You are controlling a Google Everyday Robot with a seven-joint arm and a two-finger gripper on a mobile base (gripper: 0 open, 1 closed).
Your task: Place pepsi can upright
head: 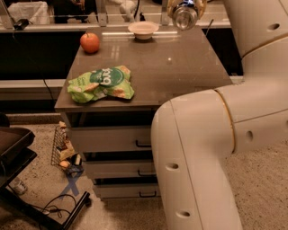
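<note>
Red apple (90,42) sits well left of the gripper, lower in view, on the cabinet top (180,67); green chip bag (101,83) lies below-left of it, near the front edge; white bowl (143,30) just left of it, at the back edge; gripper (186,11) hangs over the top's back-right part, clamped on the pepsi can (184,18); can is off the surface, tilted w/ a silver end toward the camera; white arm (252,112) fills the right side.
</note>
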